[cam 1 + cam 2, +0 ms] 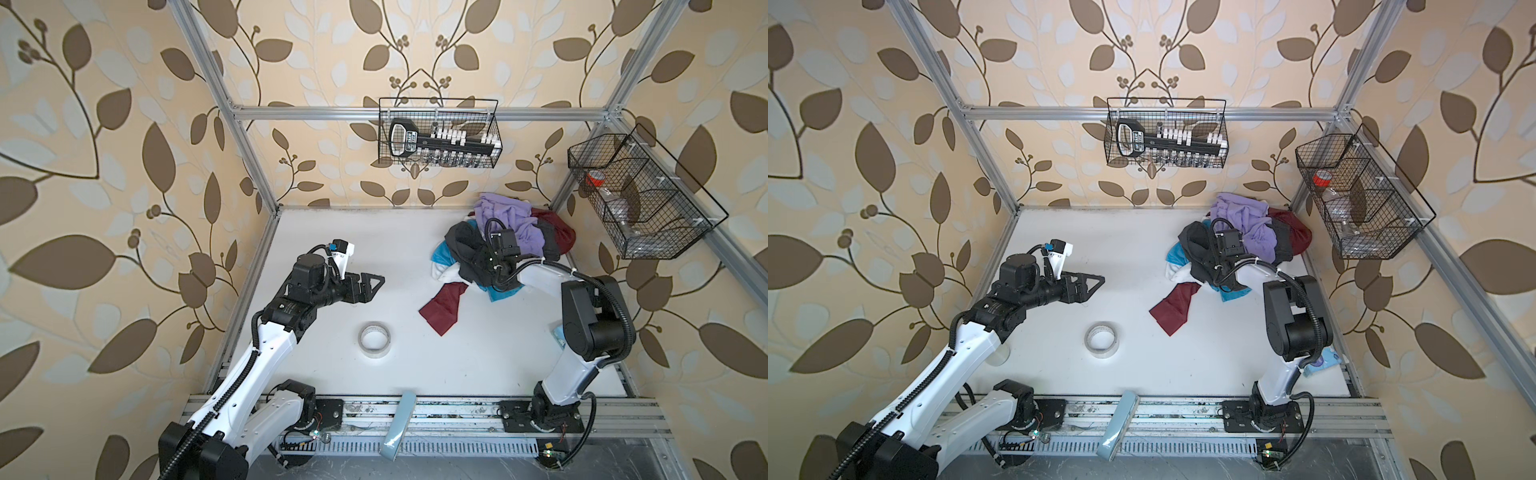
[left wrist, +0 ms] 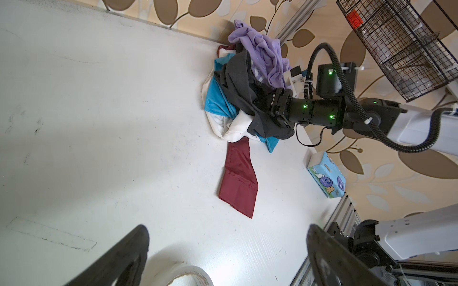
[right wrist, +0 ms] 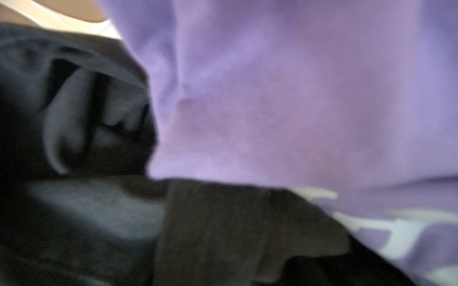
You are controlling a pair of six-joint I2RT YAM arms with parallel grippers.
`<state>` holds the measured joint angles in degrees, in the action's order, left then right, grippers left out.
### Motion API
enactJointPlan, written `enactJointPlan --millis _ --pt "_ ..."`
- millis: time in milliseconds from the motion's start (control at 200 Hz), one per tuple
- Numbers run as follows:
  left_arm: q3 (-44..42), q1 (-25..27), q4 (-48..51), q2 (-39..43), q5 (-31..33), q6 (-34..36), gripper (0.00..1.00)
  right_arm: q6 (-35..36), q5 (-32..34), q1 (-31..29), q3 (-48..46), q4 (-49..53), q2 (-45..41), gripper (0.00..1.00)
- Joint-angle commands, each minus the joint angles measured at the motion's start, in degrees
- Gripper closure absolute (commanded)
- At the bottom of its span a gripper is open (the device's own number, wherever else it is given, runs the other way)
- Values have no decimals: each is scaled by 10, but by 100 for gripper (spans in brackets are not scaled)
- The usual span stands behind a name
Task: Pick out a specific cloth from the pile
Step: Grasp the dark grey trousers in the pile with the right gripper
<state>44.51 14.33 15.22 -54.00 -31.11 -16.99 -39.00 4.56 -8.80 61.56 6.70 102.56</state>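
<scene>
- Left wrist view: the cloth (image 2: 238, 84), plain charcoal and nearly black, lies draped over the near flank of the pile (image 2: 223, 116), at the table's (image 2: 99, 123) far right corner in both top views.
- It looks soft, light and limp, so it probably sags and stretches rather than lifting as one piece. A bunched fold on its upper ridge seems the best hold, away from the layers below.
- It touches the lavender garment (image 2: 260, 54) on one side and lies over the turquoise-and-white garment (image 2: 218, 104), so either may drag along.
- The right gripper (image 2: 266, 102) is pushed into the dark folds. Fabric hides its fingers, so I cannot tell how wide they stand or whether they have hold of anything.
- The right wrist view shows only blurred dark cloth against lavender.
- A small maroon cloth (image 2: 239, 178) trails out from the pile's near edge.
- The left gripper (image 1: 374, 286) hangs well apart over bare table, jaws spread and empty, with a tape roll (image 1: 375, 337) nearby.
</scene>
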Motion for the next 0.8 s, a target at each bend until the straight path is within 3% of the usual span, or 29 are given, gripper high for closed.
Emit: enactJointPlan --millis 0,40,90,355,795 --pt "3 4 -16 7 -15 -3 1 -13 22 -3 10 14 20 69" --pt "3 5 -15 7 -15 -3 1 -14 21 -3 7 14 19 87" --pt "2 6 -15 9 -15 -4 1 -13 24 -3 3 14 13 100" --pt "-3 11 -16 21 -13 -5 1 10 51 -3 -2 14 -93 100" --pt "-4 17 -13 31 -6 -4 1 120 66 2 77 33 -284 100"
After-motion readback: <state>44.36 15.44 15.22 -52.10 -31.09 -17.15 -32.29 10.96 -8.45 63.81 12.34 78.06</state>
